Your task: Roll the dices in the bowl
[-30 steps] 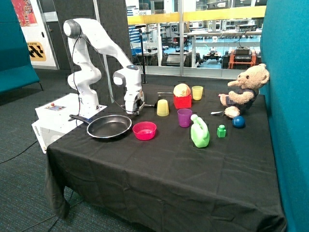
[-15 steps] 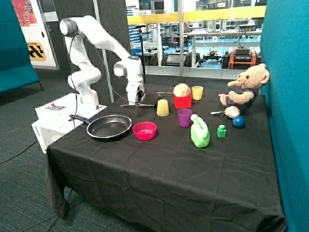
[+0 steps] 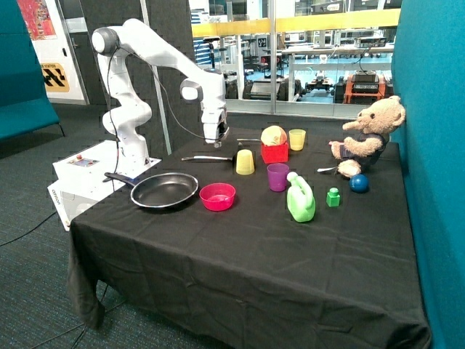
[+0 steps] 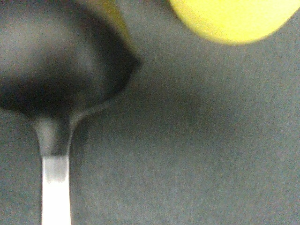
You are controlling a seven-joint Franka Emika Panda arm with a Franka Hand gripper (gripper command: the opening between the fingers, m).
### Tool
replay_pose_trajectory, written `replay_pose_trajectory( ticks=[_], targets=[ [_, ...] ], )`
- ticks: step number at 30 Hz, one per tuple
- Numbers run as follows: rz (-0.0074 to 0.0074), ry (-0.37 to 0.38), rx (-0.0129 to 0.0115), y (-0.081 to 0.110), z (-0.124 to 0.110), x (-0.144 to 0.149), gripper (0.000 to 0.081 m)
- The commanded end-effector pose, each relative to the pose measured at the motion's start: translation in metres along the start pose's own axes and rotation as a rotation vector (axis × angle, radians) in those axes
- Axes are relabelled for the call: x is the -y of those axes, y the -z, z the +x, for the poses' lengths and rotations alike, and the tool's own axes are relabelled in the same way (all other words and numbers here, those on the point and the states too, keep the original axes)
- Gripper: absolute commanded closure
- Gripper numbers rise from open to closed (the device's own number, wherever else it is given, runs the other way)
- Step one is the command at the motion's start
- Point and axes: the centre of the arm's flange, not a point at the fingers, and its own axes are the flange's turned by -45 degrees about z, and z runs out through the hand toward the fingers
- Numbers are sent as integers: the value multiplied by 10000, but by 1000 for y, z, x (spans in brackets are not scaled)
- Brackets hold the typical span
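**Entry: arm raised at the back of the table, dice probably in sight**

Gripper [image 3: 216,138]: hangs above the black ladle [image 3: 205,158] that lies on the tablecloth, close to the upturned yellow cup [image 3: 245,161]. It touches nothing that can be made out. Whether its tips stand apart or together cannot be told from either view, and nothing can be seen in its hold.

Wrist view: the ladle's dark bowl with its pale handle [image 4: 55,190], plus the rounded edge of a yellow object [image 4: 234,18], probably the cup, over dark cloth.

The bowl [image 3: 217,196]: pink, near the front of the table, just beside the frying pan [image 3: 164,191] and well apart from the gripper. Its inside appears bare.

The dices: probably the small green block on the right of the table, beside the green bottle, but that is only a guess.

Step in hand, as a judgement: an early phase of searching or approach; no rolling appears done.

Next move, as a judgement: the dices must first be reached and gripped, a fine pinch given their small size, then carried across to the bowl and released above it.
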Motion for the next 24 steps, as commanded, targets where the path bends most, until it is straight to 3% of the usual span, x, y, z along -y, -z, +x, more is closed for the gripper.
replay_pose_trajectory(
  ticks=[1, 11, 24],
  targets=[
    [-12, -687, 81, 28, 41, -10, 808],
    [-15, -1583, 80, 38, 55, -48, 808],
    [-20, -2668, 79, 41, 52, -106, 808]
  ],
)
